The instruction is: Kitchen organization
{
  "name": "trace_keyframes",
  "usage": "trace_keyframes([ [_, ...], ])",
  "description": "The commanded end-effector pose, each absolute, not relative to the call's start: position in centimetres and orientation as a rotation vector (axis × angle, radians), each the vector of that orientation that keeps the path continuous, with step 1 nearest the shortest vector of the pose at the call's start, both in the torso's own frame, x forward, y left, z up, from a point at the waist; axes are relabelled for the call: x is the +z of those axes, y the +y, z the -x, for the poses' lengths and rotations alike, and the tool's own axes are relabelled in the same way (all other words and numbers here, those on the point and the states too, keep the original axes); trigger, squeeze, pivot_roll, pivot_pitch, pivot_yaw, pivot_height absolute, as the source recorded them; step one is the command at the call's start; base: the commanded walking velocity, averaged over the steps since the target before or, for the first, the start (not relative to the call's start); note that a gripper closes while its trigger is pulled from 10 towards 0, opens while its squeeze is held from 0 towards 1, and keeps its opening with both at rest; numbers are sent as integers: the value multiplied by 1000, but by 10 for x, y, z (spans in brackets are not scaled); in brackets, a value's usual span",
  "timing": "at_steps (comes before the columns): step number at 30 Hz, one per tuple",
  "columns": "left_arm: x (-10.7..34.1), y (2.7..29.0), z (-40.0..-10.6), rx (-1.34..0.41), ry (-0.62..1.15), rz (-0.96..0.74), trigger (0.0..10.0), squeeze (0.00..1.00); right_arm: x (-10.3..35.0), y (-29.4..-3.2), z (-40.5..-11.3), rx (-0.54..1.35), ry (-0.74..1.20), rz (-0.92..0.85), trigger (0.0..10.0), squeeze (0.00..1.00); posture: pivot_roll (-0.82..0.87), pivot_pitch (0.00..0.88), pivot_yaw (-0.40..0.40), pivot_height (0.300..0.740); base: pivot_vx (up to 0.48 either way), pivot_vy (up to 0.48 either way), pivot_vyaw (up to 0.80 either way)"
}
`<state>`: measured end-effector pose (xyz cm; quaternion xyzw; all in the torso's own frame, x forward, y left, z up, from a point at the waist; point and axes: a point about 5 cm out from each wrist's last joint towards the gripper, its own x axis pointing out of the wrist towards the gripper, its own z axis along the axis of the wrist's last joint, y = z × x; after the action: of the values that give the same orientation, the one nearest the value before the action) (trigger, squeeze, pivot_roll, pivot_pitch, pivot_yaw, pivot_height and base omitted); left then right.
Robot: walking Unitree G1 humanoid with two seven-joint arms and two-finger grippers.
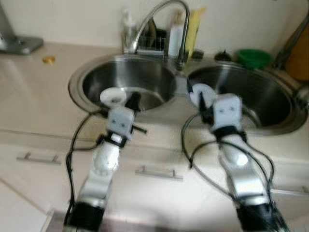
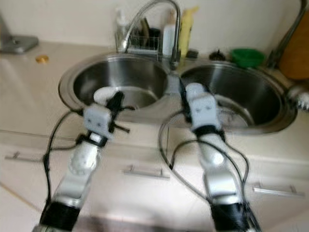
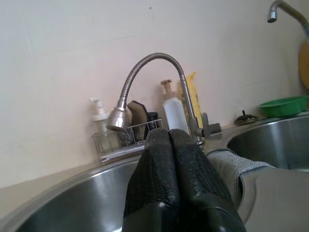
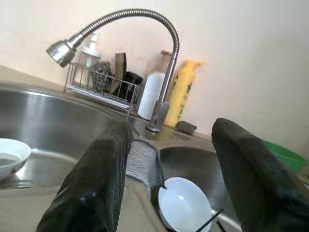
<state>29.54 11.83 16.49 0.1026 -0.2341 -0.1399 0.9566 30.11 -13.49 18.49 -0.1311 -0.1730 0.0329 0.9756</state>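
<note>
A double steel sink [image 1: 75, 82] lies before me. A white bowl [image 1: 112, 95] with dark liquid in it sits in the left basin, and it appears again in the right wrist view [image 4: 9, 152]. Another white bowl [image 4: 183, 203] lies in the right basin, close under my right gripper. My left gripper [image 1: 133, 99] hovers over the left basin's front rim, beside the first bowl, with its fingers [image 3: 159, 159] pressed together and holding nothing. My right gripper [image 1: 200, 99] is open over the divider between the basins. A grey cloth [image 4: 140, 162] drapes that divider.
A curved faucet [image 1: 159, 14] arches over the sink. Behind it are a wire rack [image 4: 104, 79] with scrubbers, a white bottle [image 1: 175, 38] and a yellow bottle [image 1: 193, 29]. A green bowl [image 1: 253, 58] stands at the back right. Drawer handles [image 1: 155, 172] line the cabinet front.
</note>
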Motion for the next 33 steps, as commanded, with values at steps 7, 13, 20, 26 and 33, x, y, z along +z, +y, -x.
trace_keyframes([
  [7, 167, 110, -295, -319, -485, -208, 10000, 0, 181, -140, -295, 37, -340, 289, 10000, 0, -70, 0, -30, 740, 0, 472, 0],
  [13, 167, 108, -294, -321, -497, -214, 10000, 0, 178, -149, -294, -17, -303, 284, 10000, 0, -76, 0, -32, 740, 0, 76, -133],
  [20, 167, 108, -294, -319, -498, -215, 10000, 0, 180, -158, -293, -77, -305, 285, 10000, 0, -78, 0, -33, 740, 0, 0, -571],
  [26, 167, 109, -294, -314, -502, -221, 10000, 0, 181, -162, -282, -97, -328, 308, 10000, 0, -82, 0, -35, 740, 0, 0, -133],
  [33, 169, 108, -293, -316, -518, -249, 10000, 0, 186, -157, -269, -67, -428, 444, 10000, 0, -85, 0, -32, 740, 0, 0, -800],
])
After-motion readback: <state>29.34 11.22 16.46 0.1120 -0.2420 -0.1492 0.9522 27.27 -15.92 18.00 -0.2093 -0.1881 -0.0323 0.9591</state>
